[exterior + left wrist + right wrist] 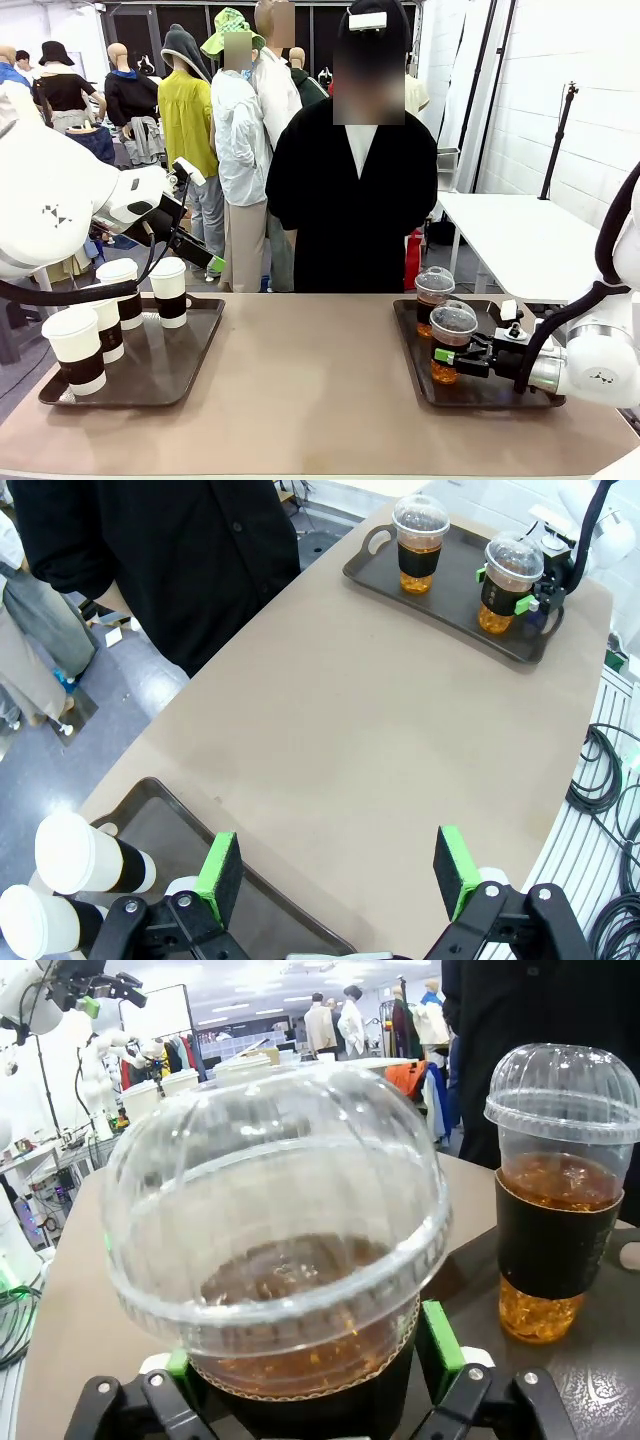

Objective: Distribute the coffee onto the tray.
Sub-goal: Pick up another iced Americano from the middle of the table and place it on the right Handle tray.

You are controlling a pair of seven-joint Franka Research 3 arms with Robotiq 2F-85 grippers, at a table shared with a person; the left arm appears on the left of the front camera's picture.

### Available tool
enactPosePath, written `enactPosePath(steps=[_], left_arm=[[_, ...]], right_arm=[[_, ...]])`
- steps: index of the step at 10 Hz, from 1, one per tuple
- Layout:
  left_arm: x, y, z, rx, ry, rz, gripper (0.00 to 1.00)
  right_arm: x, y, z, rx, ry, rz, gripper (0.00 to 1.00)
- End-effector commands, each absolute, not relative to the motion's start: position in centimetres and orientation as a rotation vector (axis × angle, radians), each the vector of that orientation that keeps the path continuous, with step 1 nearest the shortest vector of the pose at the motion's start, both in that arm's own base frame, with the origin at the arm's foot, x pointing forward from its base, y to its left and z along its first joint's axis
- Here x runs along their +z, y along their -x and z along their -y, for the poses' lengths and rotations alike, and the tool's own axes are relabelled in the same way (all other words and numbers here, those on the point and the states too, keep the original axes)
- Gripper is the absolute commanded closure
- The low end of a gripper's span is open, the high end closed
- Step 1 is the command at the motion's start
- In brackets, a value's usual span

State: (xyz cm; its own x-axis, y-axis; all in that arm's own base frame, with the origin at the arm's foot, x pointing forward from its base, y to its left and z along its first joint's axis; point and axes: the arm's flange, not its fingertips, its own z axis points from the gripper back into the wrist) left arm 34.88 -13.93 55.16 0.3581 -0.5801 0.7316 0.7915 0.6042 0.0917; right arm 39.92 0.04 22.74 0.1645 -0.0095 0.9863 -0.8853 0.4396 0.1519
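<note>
My right gripper (446,358) has its fingers either side of the near iced cup (451,342) on the right tray (478,396); can't tell if gripping or just let go. Left gripper (340,875) fingers apart, nothing in them, above the left tray (190,350) w/ four paper cups (168,291), likely waiting its turn.

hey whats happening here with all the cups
The robot is sorting coffee onto two trays. Its right hand has its fingers on either side of a clear dome-lidded cup standing on the right tray, beside a second clear cup. The left hand hangs open above the table near the left tray, which holds four white sleeved cups. A person stands at the far side, watching.
</note>
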Motion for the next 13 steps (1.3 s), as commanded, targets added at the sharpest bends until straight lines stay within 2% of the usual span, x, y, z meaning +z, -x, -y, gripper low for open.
enactPosePath(steps=[1, 7, 13], left_arm=[[55.1, -34.9, 13.8, -0.899, 0.304, 0.807, 0.0], [55.1, -34.9, 13.8, -0.899, 0.304, 0.807, 0.0], [55.1, -34.9, 13.8, -0.899, 0.304, 0.807, 0.0]], right_arm=[[24.0, -35.7, -1.1, 0.729, -0.902, 1.253, 0.0], [24.6, -32.8, 1.1, 0.678, -0.848, 1.248, 0.0], [25.4, -29.0, 2.4, 0.686, -0.868, 1.197, 0.0]])
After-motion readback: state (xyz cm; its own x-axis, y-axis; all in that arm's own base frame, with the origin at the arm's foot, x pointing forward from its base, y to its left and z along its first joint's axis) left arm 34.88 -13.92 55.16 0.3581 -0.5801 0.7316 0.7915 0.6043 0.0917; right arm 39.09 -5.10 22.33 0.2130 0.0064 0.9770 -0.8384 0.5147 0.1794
